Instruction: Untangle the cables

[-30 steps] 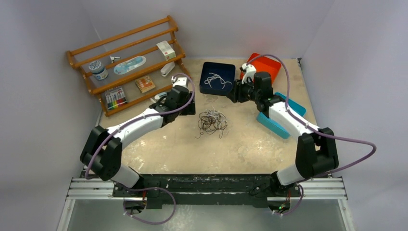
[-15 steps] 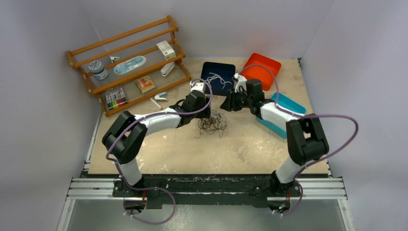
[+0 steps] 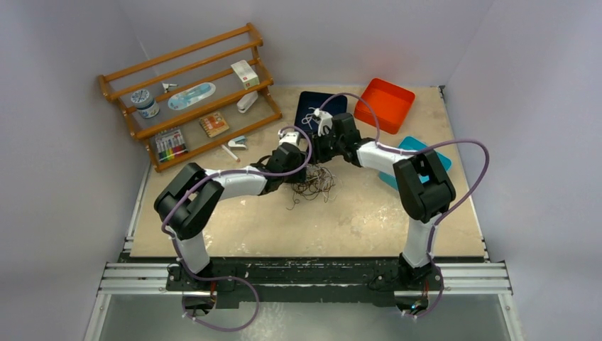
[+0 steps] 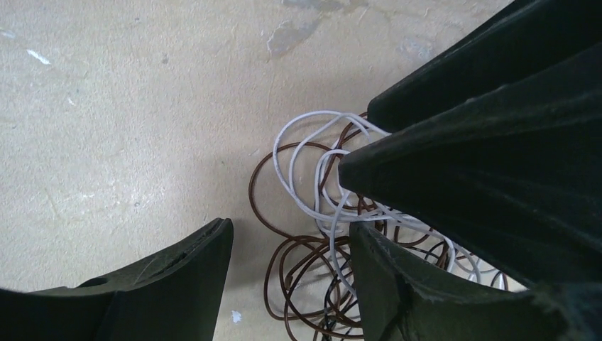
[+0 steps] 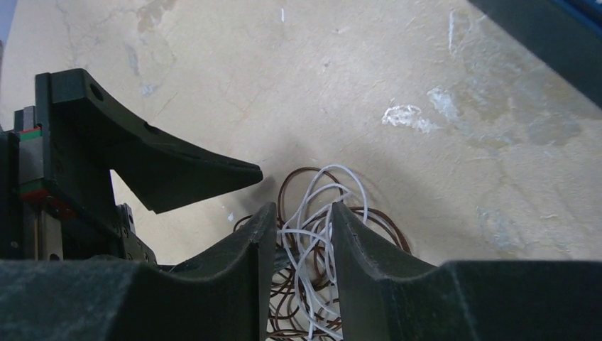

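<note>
The cables (image 3: 314,182) lie as a palm-sized knot of brown, black and white loops at the table's middle. My left gripper (image 3: 293,169) is at the knot's left edge. In the left wrist view it (image 4: 291,227) is open, with brown loops (image 4: 298,277) lying between its fingers. My right gripper (image 3: 316,153) is at the knot's far edge, close to the left one. In the right wrist view it (image 5: 301,211) is open with a narrow gap, and white loops (image 5: 312,234) run between its fingers. The left gripper's finger (image 5: 177,170) shows just beside it.
A navy tray (image 3: 307,106) stands behind the grippers, partly hidden by the right arm. An orange tray (image 3: 385,104) is at the back right and a teal tray (image 3: 428,150) lies under the right arm. A wooden rack (image 3: 188,92) of small items fills the back left.
Both grippers have closed in on the knot. The right one came from the navy tray down and left, the left one moved right. Their fingers now stand over the cables.
</note>
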`<control>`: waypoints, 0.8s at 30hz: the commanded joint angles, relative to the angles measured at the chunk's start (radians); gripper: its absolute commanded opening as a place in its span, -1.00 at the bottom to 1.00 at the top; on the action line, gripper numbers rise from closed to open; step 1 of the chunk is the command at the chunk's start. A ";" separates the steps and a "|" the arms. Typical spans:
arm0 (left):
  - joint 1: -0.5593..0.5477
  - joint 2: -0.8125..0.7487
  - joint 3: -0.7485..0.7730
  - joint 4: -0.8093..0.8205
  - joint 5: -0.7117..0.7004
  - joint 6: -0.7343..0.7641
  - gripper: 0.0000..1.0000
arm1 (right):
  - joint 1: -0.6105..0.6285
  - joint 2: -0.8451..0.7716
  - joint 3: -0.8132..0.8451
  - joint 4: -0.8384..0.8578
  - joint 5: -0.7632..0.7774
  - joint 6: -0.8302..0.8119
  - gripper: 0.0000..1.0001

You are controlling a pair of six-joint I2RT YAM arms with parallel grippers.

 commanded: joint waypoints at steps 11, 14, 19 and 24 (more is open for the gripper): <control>-0.003 -0.043 -0.037 0.062 -0.019 -0.005 0.19 | 0.006 0.008 0.025 -0.050 0.072 -0.036 -0.28; -0.003 -0.047 -0.039 0.059 -0.025 -0.005 0.19 | 0.007 0.011 0.023 -0.071 0.074 -0.053 -0.39; -0.002 -0.048 -0.041 0.059 -0.028 -0.004 0.18 | 0.007 -0.020 0.004 -0.081 0.078 -0.069 -0.80; -0.002 -0.040 -0.046 0.063 -0.033 -0.004 0.16 | 0.006 -0.103 -0.012 -0.029 0.044 -0.101 -1.00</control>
